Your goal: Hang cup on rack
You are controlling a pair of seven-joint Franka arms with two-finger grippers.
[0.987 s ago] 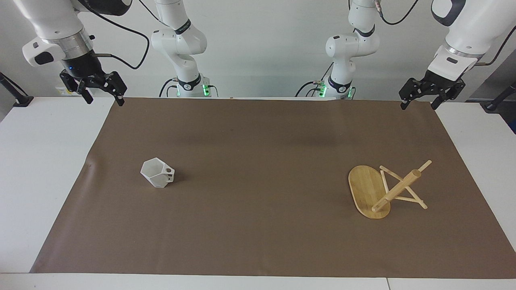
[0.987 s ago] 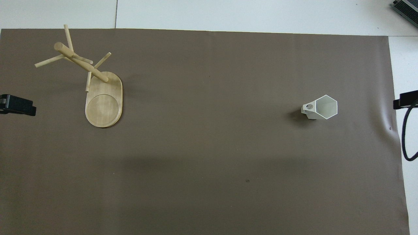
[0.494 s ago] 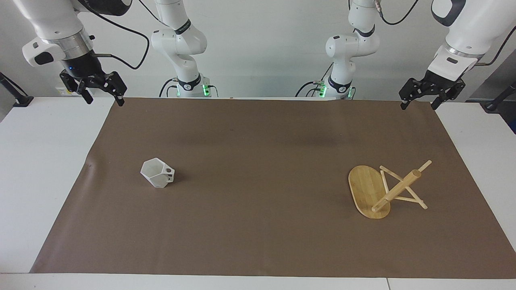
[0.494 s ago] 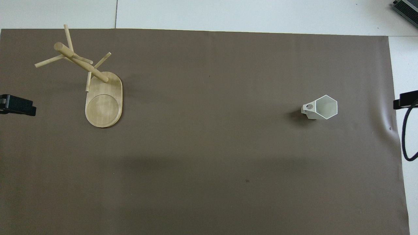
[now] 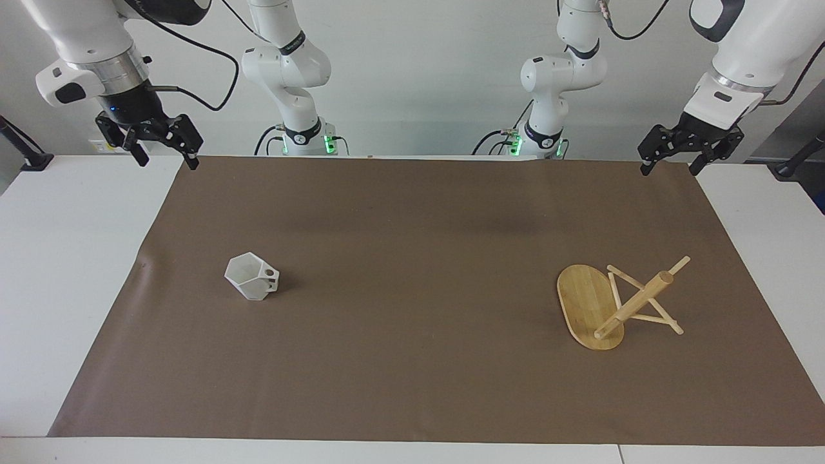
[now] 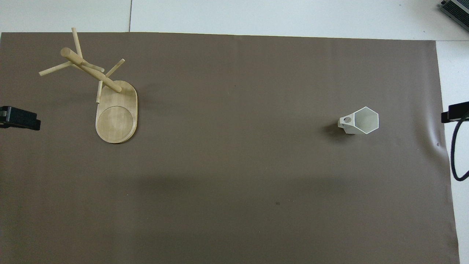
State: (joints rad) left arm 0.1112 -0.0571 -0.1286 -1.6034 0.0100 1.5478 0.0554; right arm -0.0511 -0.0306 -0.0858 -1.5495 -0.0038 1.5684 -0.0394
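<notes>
We see both arms waiting: the right claw [image 5: 163, 150] and left claw [image 5: 670, 158] hang apart and empty over the bench's [image 5: 71, 270] corners. The cup [image 5: 252, 276] stands well below the right claw; the rack [image 5: 612, 303] stands below the left claw. We judge a pinch on the cup's tapering facets could slip, and its small handle hole might miss a thin peg.

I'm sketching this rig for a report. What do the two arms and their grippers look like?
Both arms are glossy white with rounded joints, black bands and a silver wrist ring. Green lights glow at each base, and black cables loop along them. The right gripper and left gripper are black linkage frames with two thin fingers.
</notes>
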